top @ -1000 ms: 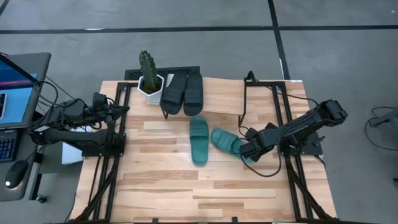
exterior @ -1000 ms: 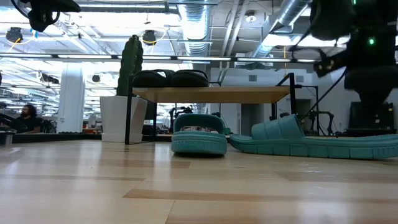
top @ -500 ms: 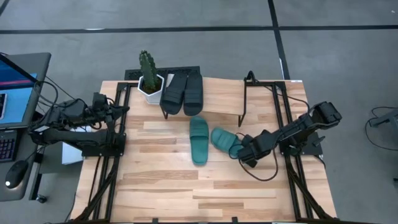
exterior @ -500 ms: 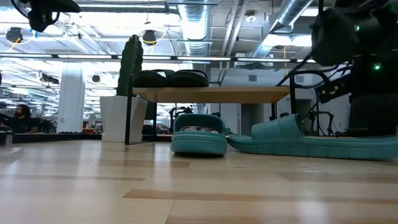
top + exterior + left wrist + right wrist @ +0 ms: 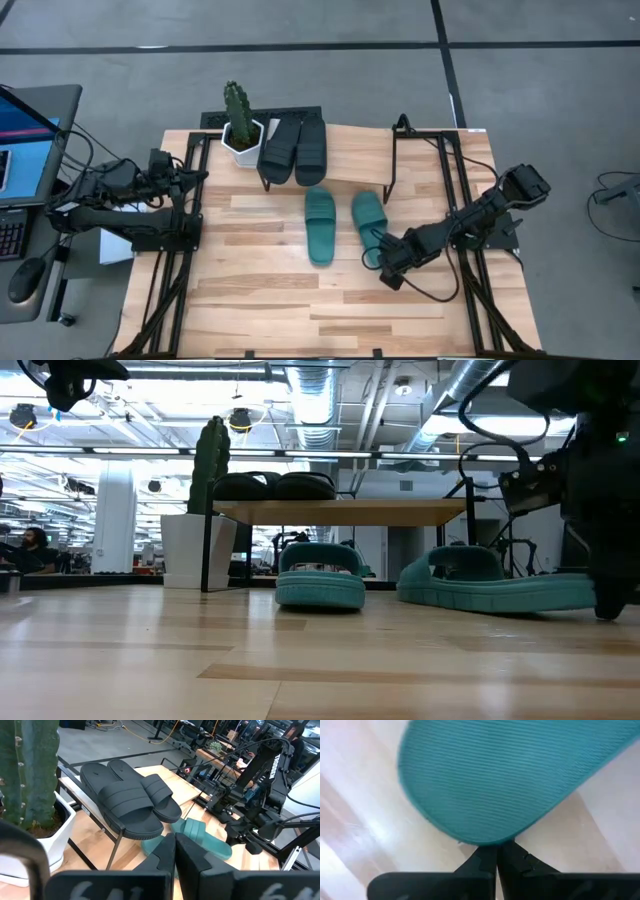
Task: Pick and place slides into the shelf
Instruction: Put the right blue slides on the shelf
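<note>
No legible writing on slides [image 5: 368, 228]

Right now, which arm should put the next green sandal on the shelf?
The right. Its end effector is already beside the heel of a green sandal, while the left end effector waits shut by the table edge.

text: none legible — labels: none — numbers: none

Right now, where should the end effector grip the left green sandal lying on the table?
Grip the wide strap of the left green sandal from above. It arches over the flat sole, and the sandal lies upright with free space around it.
</note>
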`<state>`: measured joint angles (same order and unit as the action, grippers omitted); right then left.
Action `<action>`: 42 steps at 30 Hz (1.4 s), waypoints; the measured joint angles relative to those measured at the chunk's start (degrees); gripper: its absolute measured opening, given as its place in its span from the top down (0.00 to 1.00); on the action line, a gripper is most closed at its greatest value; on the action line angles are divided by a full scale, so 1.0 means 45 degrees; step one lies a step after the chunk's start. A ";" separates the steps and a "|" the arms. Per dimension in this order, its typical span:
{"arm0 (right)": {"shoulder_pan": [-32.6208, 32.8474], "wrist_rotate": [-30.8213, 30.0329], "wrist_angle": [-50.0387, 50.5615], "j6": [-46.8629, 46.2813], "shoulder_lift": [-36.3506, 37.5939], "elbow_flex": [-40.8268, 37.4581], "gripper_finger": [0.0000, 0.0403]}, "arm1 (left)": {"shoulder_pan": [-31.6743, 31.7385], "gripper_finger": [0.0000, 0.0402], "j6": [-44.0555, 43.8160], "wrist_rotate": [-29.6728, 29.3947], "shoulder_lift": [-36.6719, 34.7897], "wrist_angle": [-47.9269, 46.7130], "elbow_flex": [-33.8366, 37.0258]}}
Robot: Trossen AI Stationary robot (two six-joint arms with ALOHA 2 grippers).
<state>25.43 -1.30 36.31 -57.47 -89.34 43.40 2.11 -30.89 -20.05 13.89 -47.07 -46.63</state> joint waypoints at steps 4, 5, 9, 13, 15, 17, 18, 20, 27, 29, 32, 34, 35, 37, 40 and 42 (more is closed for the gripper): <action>0.0111 0.0003 -0.0369 -0.0005 0.0000 0.0005 1.00 | 0.0000 1.00 0.0000 -0.0005 0.0000 0.0049 0.0000; 0.0149 0.0003 -0.0423 -0.0005 0.0000 0.0019 1.00 | 0.0000 1.00 0.0000 -0.0005 0.0000 0.0049 0.0000; 0.0384 0.0000 -0.0484 0.0000 0.0000 0.0341 1.00 | 0.0000 1.00 0.0000 -0.0005 0.0000 0.0053 0.0000; 0.0770 0.0008 -0.0493 0.0097 0.0000 0.0778 1.00 | 0.0000 1.00 -0.0168 -0.0010 0.0000 0.0049 0.0000; 0.1019 0.0092 -0.0469 0.0104 0.0000 0.0997 1.00 | 0.0000 1.00 -0.0269 -0.0010 0.0000 0.0053 0.0000; 0.1276 0.0086 -0.0474 0.0245 0.0000 0.1243 1.00 | 0.0000 1.00 -0.0420 -0.0010 0.0000 0.0049 0.0000; 0.1393 0.0039 -0.0474 0.0388 0.0000 0.1350 1.00 | 0.0000 1.00 -0.0499 -0.0015 -0.0003 0.0051 0.0000; 0.1596 -0.0005 -0.0453 0.0521 0.0000 0.1525 1.00 | 0.0000 1.00 -0.0563 -0.0015 -0.0005 0.0049 0.0000; 0.1096 0.0064 0.0020 0.0857 0.0005 0.2107 1.00 | 0.0000 1.00 -0.0573 -0.0015 -0.0004 0.0051 0.0000; 0.0843 0.0464 0.0038 0.1591 0.0005 0.2233 1.00 | 0.0000 1.00 -0.0575 -0.0015 -0.0002 0.0052 0.0000; 0.0516 0.0615 0.0003 0.2649 0.0010 0.2442 1.00 | 0.0000 1.00 -0.0578 -0.0015 0.0000 0.0051 0.0000; 0.0299 0.0621 0.0031 0.3422 0.0010 0.2481 0.99 | 0.0000 1.00 -0.0578 -0.0015 0.0000 0.0051 0.0000; 0.0203 0.0622 0.0026 0.3821 0.0010 0.2506 0.99 | 0.0001 1.00 -0.0578 -0.0015 -0.0004 0.0053 0.0000; -0.0022 0.0622 0.0016 0.4696 0.0010 0.2521 0.96 | 0.0000 1.00 -0.0578 -0.0015 -0.0001 0.0053 0.0000; -0.0428 0.0609 -0.0035 0.6078 0.0010 0.2521 0.92 | 0.0000 1.00 -0.0578 -0.0024 -0.0003 0.0053 0.0000; -0.0729 0.0558 -0.0247 0.6878 0.0010 0.2521 0.90 | 0.0001 1.00 -0.0578 -0.0029 -0.0001 0.0053 0.0000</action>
<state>22.15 1.21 35.19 -26.52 -89.30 54.74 2.11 -33.50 -20.18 13.89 -46.83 -46.63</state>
